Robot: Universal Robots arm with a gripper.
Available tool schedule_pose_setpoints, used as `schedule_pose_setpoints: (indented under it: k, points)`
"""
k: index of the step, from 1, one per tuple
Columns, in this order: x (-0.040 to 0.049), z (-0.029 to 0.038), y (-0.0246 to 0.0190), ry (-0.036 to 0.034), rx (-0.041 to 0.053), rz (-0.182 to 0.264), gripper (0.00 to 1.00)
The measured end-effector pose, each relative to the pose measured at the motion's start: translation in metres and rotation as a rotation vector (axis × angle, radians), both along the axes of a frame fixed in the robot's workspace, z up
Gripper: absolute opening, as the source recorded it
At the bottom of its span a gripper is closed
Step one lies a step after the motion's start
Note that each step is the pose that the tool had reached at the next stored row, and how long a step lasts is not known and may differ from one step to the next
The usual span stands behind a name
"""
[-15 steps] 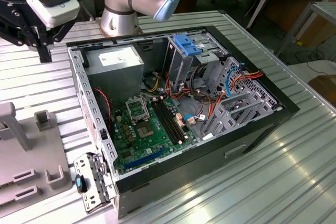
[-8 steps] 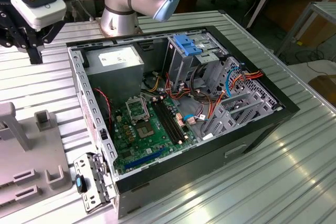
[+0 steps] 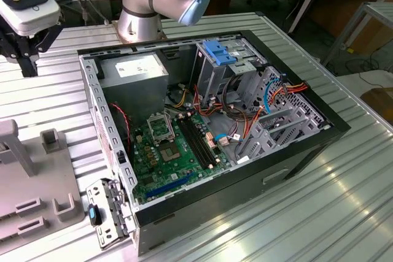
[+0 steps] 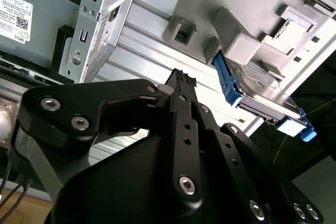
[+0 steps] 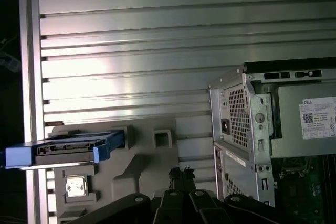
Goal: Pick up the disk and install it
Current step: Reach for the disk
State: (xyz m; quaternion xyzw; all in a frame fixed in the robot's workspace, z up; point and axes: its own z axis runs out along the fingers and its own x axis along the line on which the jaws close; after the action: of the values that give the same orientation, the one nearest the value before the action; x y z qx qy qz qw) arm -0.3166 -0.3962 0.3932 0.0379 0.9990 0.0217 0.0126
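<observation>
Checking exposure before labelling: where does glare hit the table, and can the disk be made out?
First wrist view: a bright glare band crosses the ribbed table; the disk, blue-railed, reads clearly. Second wrist view: glare whitens the table beside the disk; the gripper sits dark in front.

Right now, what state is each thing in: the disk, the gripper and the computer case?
disk: standing on edge in the grey holder, not yet picked up.
gripper: shut, empty, apart from the disk.
computer case: lying on its side, side panel off, insides exposed.
</observation>
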Motion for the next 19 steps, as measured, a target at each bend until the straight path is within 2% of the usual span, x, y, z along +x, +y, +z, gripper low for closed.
schedule_pose_setpoints:
  k: [3,11,19]
  points:
    - [-0.0088,0.0001,0.0000,0.0003,-0.0001,0.000,0.11]
    - [-0.0243,-0.0001,0.0000,0.0003,0.0000,0.000,0.11]
    - [-0.0499,0.0000,0.0000,0.0005,-0.0001,0.000,0.11]
